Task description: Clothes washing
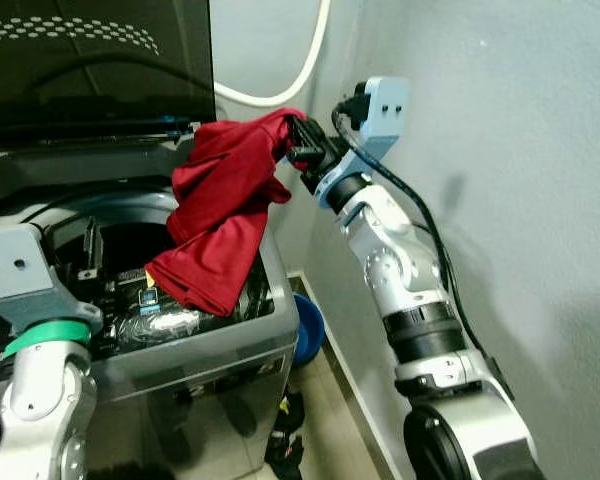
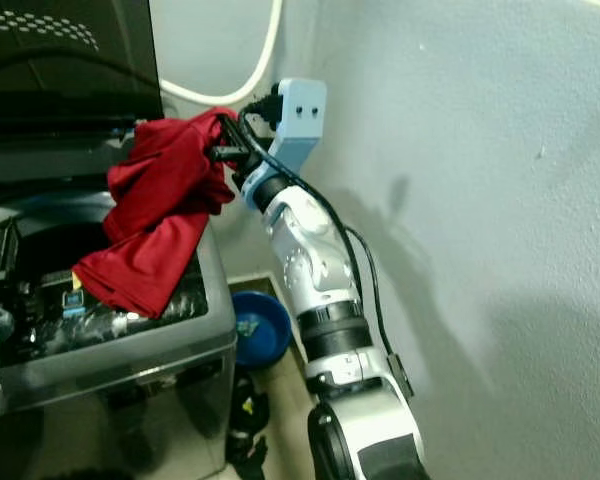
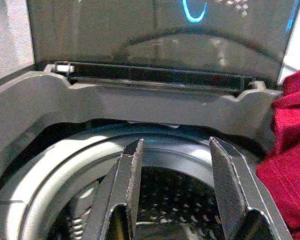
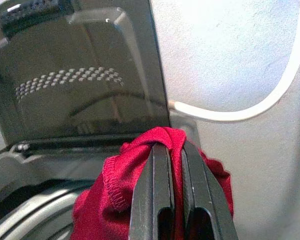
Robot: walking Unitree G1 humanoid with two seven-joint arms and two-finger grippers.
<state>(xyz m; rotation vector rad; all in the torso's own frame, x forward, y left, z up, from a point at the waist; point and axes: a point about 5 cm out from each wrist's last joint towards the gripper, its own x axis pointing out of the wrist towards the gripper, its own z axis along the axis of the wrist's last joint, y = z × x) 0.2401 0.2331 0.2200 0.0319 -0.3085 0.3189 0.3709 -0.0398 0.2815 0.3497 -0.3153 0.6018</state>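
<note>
Red knit cloth, thin and floppy by the look of it: a garment [image 1: 220, 215] pinched at its top fold by the right pincer [image 1: 298, 140], held up high at the far right corner of the washing machine [image 1: 210, 360]. Hangs in loose folds from the grip down over the right rim, lower end draped just outside the tub opening, touching or nearly touching the control panel at the front right. Stitched hem visible in the right wrist view, with both black fingers [image 4: 155, 190] squeezed close together and fabric sandwiched between them.

Handling-wise, probably light, soft, zero stiffness, so no shape of its own and prone to draping and snagging on the rim. Not fragile. Fabric looks a bit slick, but a bunched fold gives plenty to bite on, so grip seems decent. Best hold looks like right where it is now, a gathered wad rather than a single thin edge.

Left pincer [image 3: 177, 200] parked low over the near left of the drum, fingers spread apart with nothing between them, perforated drum wall visible beyond. Lid [image 1: 90, 60] propped open at the back. White hose [image 1: 310, 60] curving along the wall behind, blue bowl [image 1: 310, 325] on the floor to the right of the machine
</note>
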